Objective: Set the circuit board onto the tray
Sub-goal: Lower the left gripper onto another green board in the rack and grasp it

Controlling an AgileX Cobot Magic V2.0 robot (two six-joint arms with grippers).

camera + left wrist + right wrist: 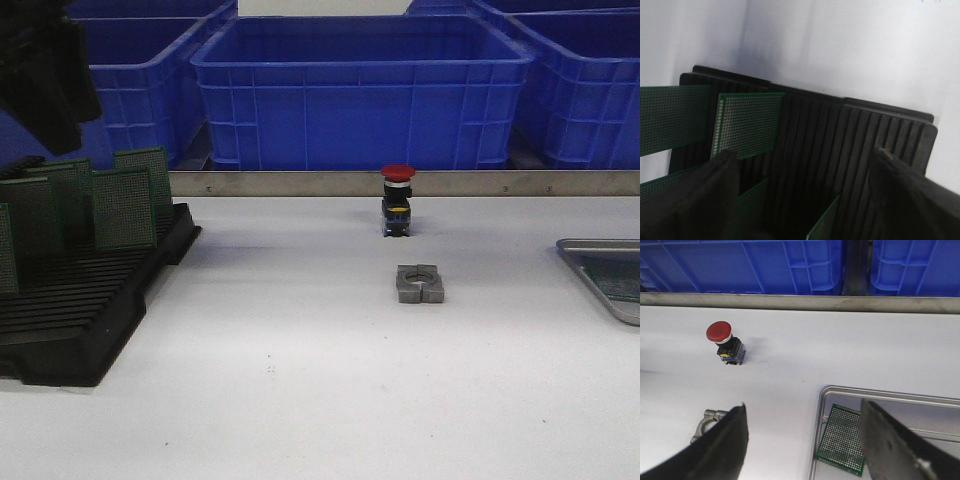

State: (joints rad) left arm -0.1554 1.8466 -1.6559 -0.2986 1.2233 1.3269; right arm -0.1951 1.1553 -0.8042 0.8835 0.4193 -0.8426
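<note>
Hovering over the black slotted rack [840, 145] at the surface's [300, 400] nine o'clock side, left gripper [800, 195] spread wide, fingers [700, 200] holding nothing. Standing upright in the slots below: several green circuit boards [747, 125], the nearest one just beyond the fingertip, two more poking up close between the fingers. Sitting at the three o'clock edge in the front view: the silver tray [600, 262], well apart from the rack, already carrying one perforated green board [841, 439] lying flat near its corner. Hanging over that tray corner, right gripper [802, 440] also open and empty. Resting between rack and tray, toward twelve o'clock: a red mushroom pushbutton [397, 200] and, nearer, a grey metal clamp block [419, 283].

Judging the step as a fresh pickup from the rack, not yet begun. Risking, on descent, a finger landing on a neighbouring board's top edge, given the tight spacing. Risking a skewed pinch jamming the board in its slot and dragging the light rack along. Risking a thin-edge grip slipping during the long carry past the pushbutton and clamp block, or a drop overlapping the board already lying in the tray.
</note>
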